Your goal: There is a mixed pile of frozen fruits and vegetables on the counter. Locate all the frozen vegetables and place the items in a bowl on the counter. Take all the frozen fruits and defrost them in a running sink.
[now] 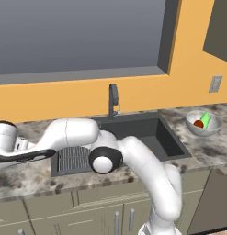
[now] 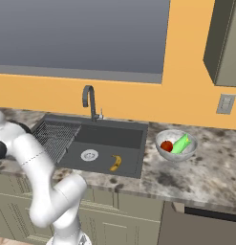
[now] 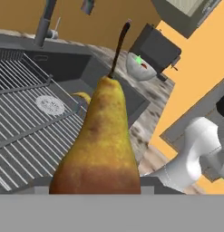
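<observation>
With the tomato (image 2: 166,145) and corn (image 2: 181,143) in the bowl (image 2: 176,153) and the banana (image 2: 115,162) in the sink (image 2: 105,143), the gripper seems closed on the pear (image 3: 99,145), which next needs carrying toward 3 o'clock, over the rack (image 3: 22,118), into the basin.

Reaches far left from the base, upper link raised, elbow (image 1: 104,159) bent low, forearm (image 1: 64,134) stretched level, wrist (image 1: 4,137) at the frame edge. Gripper probably closed on a pear (image 3: 99,142), fingertips hidden.
</observation>
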Motion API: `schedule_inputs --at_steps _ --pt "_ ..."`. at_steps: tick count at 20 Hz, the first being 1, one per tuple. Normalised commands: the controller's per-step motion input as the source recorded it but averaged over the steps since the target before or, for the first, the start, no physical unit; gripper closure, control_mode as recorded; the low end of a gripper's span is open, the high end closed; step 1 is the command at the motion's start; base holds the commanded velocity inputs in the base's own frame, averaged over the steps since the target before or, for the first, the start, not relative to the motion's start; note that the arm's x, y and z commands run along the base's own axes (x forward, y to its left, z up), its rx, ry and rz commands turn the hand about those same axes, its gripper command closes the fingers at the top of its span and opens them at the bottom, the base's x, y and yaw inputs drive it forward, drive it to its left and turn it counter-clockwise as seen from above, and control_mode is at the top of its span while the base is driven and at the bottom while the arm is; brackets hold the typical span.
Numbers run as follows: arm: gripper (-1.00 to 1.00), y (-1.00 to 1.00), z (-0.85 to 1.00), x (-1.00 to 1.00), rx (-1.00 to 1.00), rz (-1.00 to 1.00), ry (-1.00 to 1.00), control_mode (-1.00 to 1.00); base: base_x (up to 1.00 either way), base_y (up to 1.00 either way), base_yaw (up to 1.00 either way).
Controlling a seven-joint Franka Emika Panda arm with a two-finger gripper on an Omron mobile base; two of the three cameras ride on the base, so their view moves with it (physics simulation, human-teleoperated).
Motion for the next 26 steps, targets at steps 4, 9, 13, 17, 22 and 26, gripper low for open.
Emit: schedule_inputs --at_steps 4,9,13,17,22,26 --pt "1.0 -0.81 0.39 0.0 -0.07 0.0 -0.14 -1.0 0.0 0.0 0.0" --pt "1.0 -0.69 0.65 0.1 0.0 0.0 -0.06 -1.0 0.0 0.0 0.0" --pt "1.0 -0.73 0.4 0.11 0.04 0.0 -0.05 -1.0 0.0 0.0 0.0" --pt "1.0 -0.76 0.33 0.08 0.06 0.0 -0.05 -1.0 0.0 0.0 0.0" --pt "1.0 -0.76 0.3 0.1 0.11 0.0 -0.02 -1.0 0.0 0.0 0.0" --pt "1.0 -0.71 0.3 0.16 0.15 0.0 0.0 -1.0 0.0 0.0 0.0"
